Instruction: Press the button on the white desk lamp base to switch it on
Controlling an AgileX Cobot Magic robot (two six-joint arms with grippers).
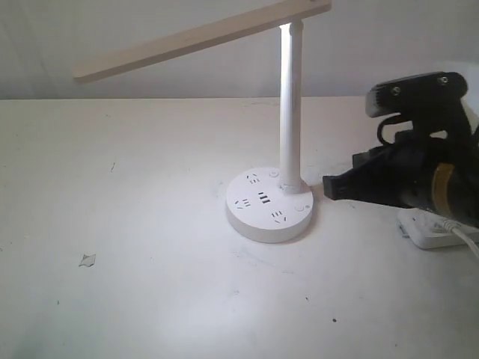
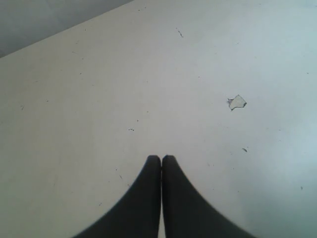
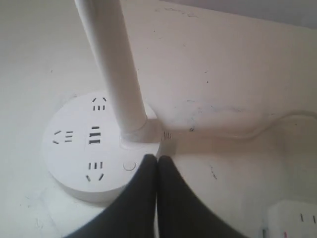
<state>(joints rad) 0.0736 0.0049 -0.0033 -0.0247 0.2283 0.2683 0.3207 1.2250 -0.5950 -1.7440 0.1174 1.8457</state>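
The white desk lamp stands mid-table, its flat bar head [image 1: 202, 37] tilted on a slim pole [image 1: 290, 105]. Its round white base [image 1: 269, 204] carries socket holes and three dark USB slots [image 1: 263, 198]. In the right wrist view the base [image 3: 79, 148] shows a small round button [image 3: 129, 165] beside the pole foot. My right gripper [image 3: 157, 157] is shut and empty, its tips well above the table, off to the right of the base. In the exterior view that gripper [image 1: 329, 187] sits just right of the base. My left gripper [image 2: 161, 157] is shut over bare table, away from the lamp.
A white rectangular power strip [image 1: 430, 228] lies under my right arm, with a white cable [image 3: 237, 131] running from the lamp base. A small scrap [image 1: 87, 259] lies on the white table [image 1: 112, 299] at front left.
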